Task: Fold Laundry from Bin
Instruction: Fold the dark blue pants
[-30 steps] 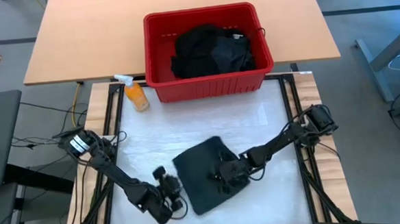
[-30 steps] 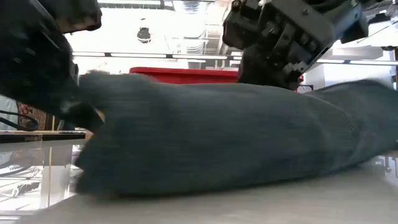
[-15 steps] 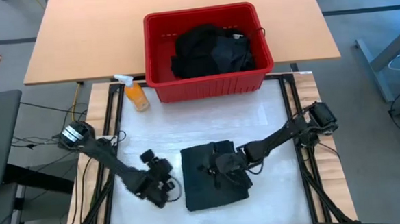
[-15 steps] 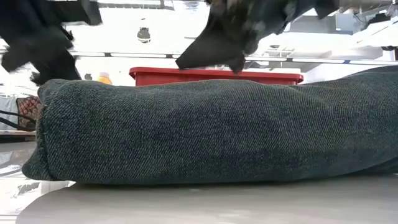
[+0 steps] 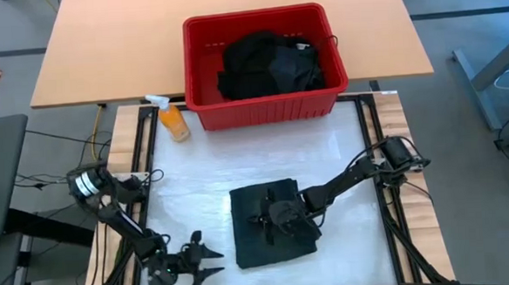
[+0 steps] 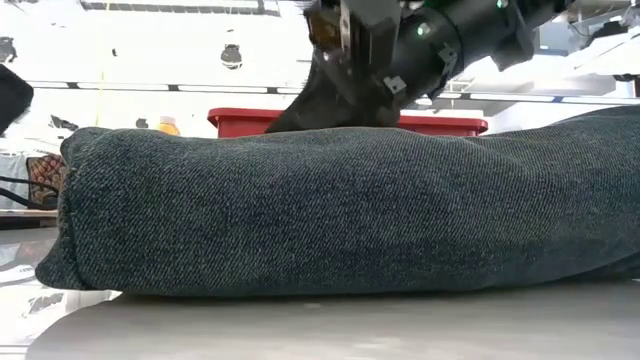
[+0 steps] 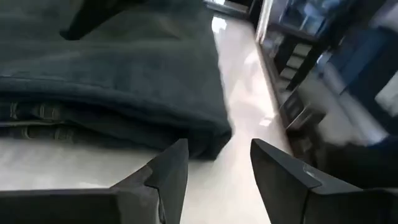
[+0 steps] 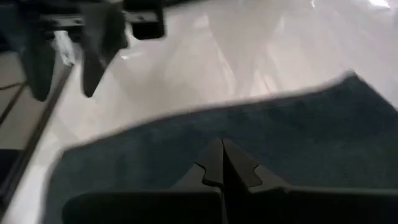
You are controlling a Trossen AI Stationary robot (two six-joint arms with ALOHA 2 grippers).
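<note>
A dark folded garment (image 5: 272, 227) lies flat on the white table (image 5: 325, 156), near its front edge. My right gripper (image 5: 269, 218) is shut and sits on top of it, reaching in from the table's right. My left gripper (image 5: 219, 260) stands open at the near left and points toward the garment's left edge (image 7: 124, 118), touching nothing. More dark laundry (image 5: 268, 63) lies heaped in the red bin (image 5: 200, 67) at the far side. My right gripper rests its shut fingertips (image 8: 222, 158) on the top face of the folded garment (image 8: 298, 137), near its middle. It comes slanting down from the table's right. The garment lies flat on the table under it (image 6: 300, 200).
An orange spray bottle (image 5: 173, 120) stands left of the bin's front corner. Bare white table lies between the bin and the folded garment. Dark frame rails (image 5: 372, 145) run along the table's sides.
My left gripper has drawn back from the garment's left edge toward the table's near-left corner and turned to point toward the right. The garment, which lay askew, now lies square to the table's edges. My right gripper has shifted a little toward the left on top of it.
</note>
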